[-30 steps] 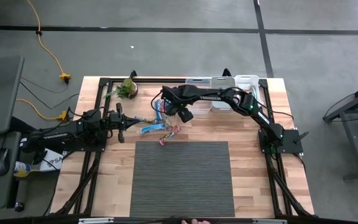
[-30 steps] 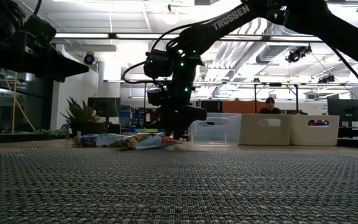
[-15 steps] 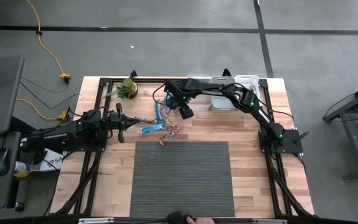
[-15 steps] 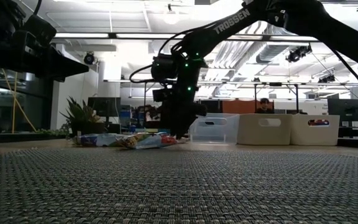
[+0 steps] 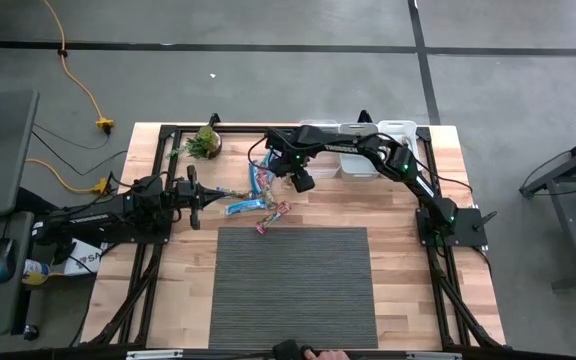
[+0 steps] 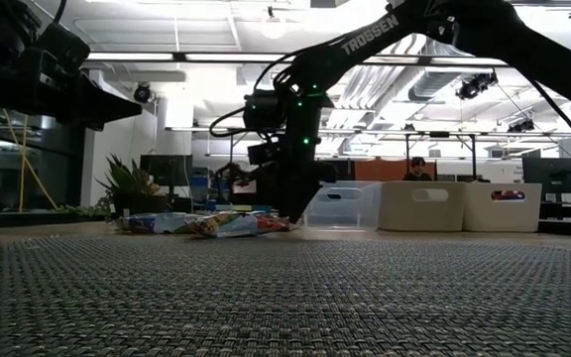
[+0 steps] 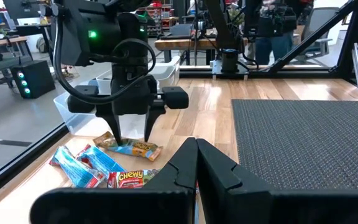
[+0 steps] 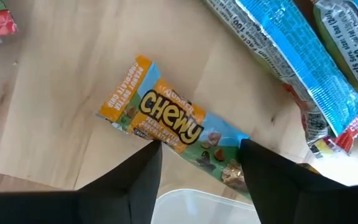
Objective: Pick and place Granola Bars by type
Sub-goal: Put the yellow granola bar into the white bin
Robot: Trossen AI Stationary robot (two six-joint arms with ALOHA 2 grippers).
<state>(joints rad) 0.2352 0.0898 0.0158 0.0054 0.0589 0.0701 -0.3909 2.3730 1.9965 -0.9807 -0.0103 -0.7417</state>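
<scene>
This is a robotics lab or workshop in an open industrial hall — a bare grey concrete floor (image 5: 268, 80) crossed by dark lines, a yellow cable (image 5: 80, 85) trailing over it. The wooden worktop (image 5: 408, 280) sits in a black metal frame. Behind it, long strip lights (image 6: 167, 57) and exposed ceiling ducts (image 6: 404, 89) hang over desks with monitors (image 6: 548, 174) — a person (image 6: 419, 169) sits there.

Open mat (image 5: 293, 285) ahead; bar pile (image 5: 258, 195) (loosely heaped) and bins (image 5: 363, 150) crowding the far edge.
</scene>
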